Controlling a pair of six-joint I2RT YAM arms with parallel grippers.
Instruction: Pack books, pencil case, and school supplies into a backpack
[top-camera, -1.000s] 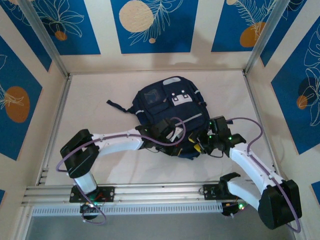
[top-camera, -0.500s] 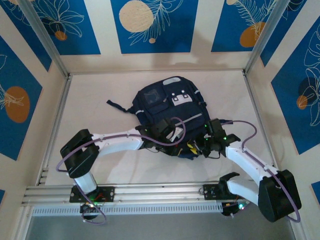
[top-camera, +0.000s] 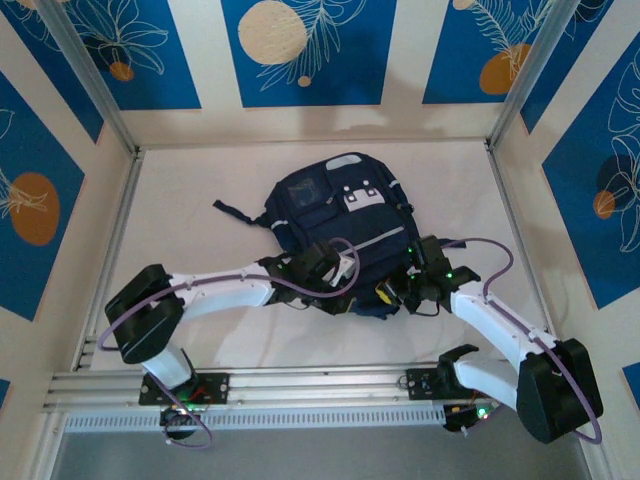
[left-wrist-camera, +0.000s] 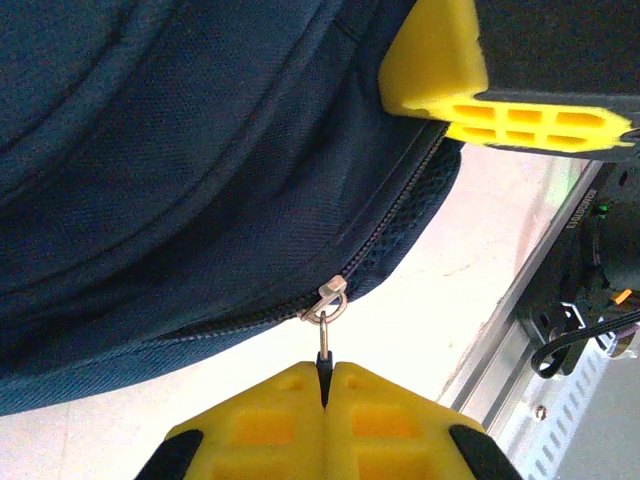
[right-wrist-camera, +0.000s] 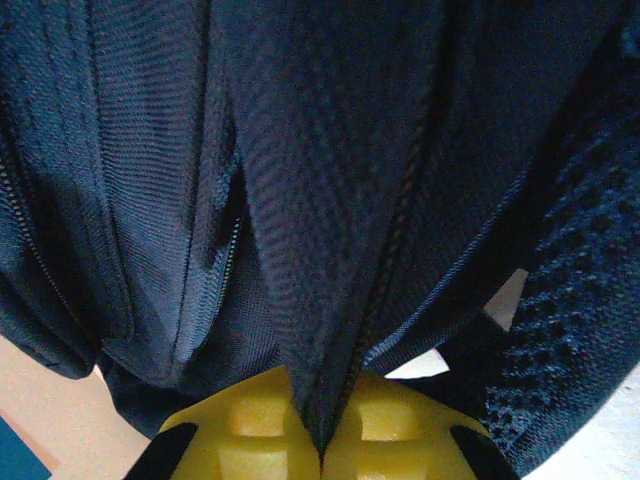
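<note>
Bright, even overhead light; soft shadows, and close-ups that are partly blurred or blown out.

In the top view the table (top-camera: 200, 200) is lit evenly and brightly. Only faint, soft-edged shadows are cast beside the backpack (top-camera: 335, 225) and under the arms, and fine detail is slightly softened. In the left wrist view the pale surface beside the bag is overexposed to near white. The zipper pull (left-wrist-camera: 327, 298) is rendered sharply, and the left gripper (left-wrist-camera: 322, 385) at the bottom edge is fairly clear. In the right wrist view the fabric weave is kept crisp, while the deeper folds are left dim.
</note>
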